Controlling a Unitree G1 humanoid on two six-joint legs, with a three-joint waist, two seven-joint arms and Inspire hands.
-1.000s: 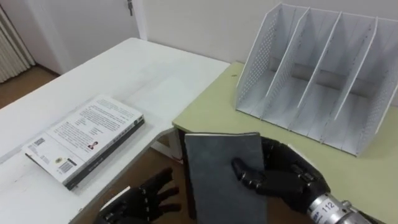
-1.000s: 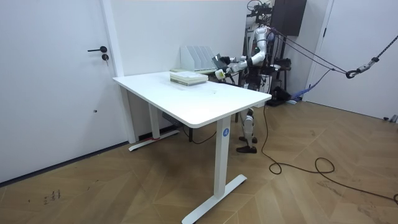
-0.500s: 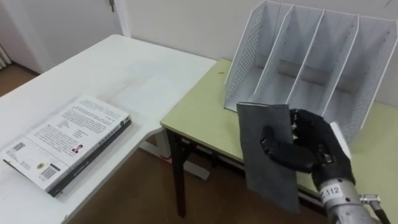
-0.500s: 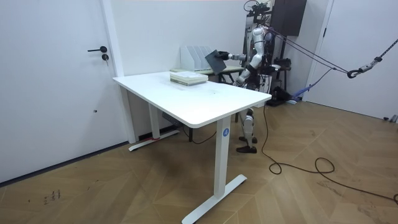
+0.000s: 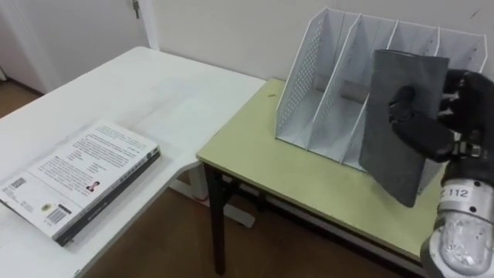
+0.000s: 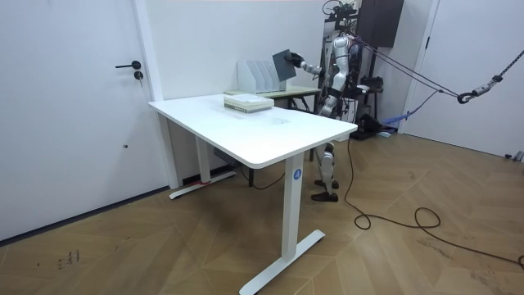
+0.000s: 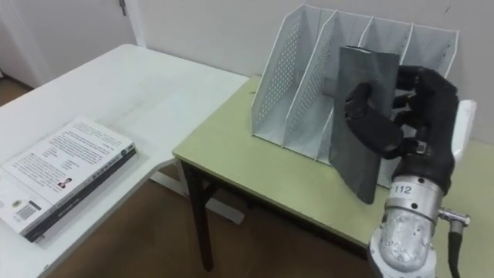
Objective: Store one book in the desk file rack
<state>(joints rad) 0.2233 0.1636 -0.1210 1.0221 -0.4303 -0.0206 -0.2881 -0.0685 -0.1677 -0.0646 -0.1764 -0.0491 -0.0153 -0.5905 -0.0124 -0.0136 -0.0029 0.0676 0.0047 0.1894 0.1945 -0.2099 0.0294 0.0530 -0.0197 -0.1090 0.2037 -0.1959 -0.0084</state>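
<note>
The right robot hand [image 5: 461, 104], thumb and fingers clamped round the grey book [image 5: 386, 147], holds it tilted just before the file rack [image 5: 307, 73], at its middle slots. Likely risk: a corner catches a divider, shoving the rack backward.

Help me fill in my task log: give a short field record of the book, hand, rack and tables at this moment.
Held book: dark grey book, nearly upright, slightly tilted
Holder: right hand, thumb and fingers curled round the book
Book position: raised in front of the file rack, apparently not yet in a slot
Rack: white, empty slots, standing on the green table
Other book: light-covered book, flat on the white desk
</note>
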